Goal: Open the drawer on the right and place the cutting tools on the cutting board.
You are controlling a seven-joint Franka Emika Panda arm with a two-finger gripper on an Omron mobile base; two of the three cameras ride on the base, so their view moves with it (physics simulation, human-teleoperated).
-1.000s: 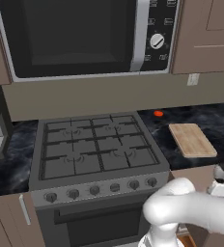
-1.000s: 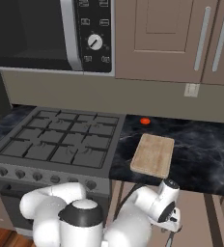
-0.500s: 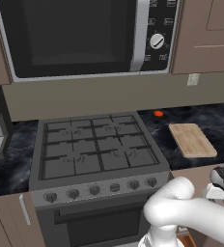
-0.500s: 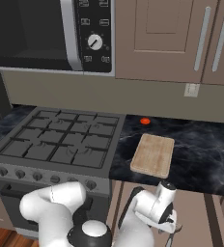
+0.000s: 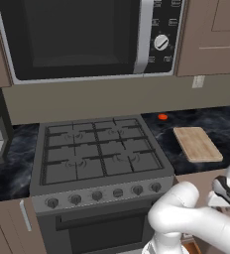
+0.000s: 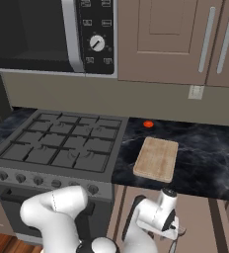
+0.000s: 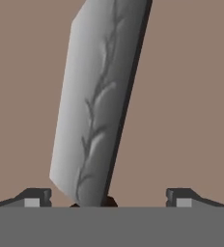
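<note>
A broad grey knife blade [image 7: 100,103] with a vein-like pattern lies on matt brown in the hand view, the pincer [image 7: 108,197] fingertips spread apart either side, not gripping it. Both base views show the tan, round-cornered wooden cutting board [image 6: 157,159] on the dark marbled bench [image 6: 205,157], right of the stove [image 5: 98,154].

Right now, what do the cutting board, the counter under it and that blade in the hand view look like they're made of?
The cutting board looks like light unfinished wood: tan, matt, with faint grain lines. The counter looks like polished dark stone, perhaps marble: black with pale veining. The knife blade looks like grey metal, with a smooth sheen and a darker branching pattern; whether that is etching or texture is unclear.
</note>
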